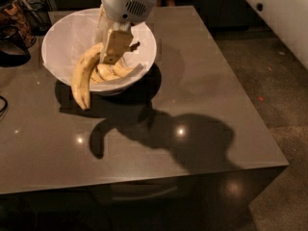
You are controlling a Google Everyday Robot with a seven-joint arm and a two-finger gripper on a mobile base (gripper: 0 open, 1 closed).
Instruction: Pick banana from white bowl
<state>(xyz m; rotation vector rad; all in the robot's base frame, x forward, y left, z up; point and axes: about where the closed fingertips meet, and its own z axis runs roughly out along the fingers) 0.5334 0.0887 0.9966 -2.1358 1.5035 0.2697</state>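
Note:
The white bowl point(62, 42) stands at the back left of the dark table, lined with white paper. My gripper point(109, 49) reaches down from the top over the bowl and is shut on the banana point(83, 77) near its stem end. The long curved yellow banana hangs out over the bowl's front left rim, its tip pointing down above the table. Shorter, paler bananas point(111, 71) lie in the bowl under the gripper.
The dark glossy table point(192, 105) extends right and forward of the bowl. Dark objects point(14, 37) stand at the far left edge next to the bowl. The floor point(269, 71) lies to the right of the table.

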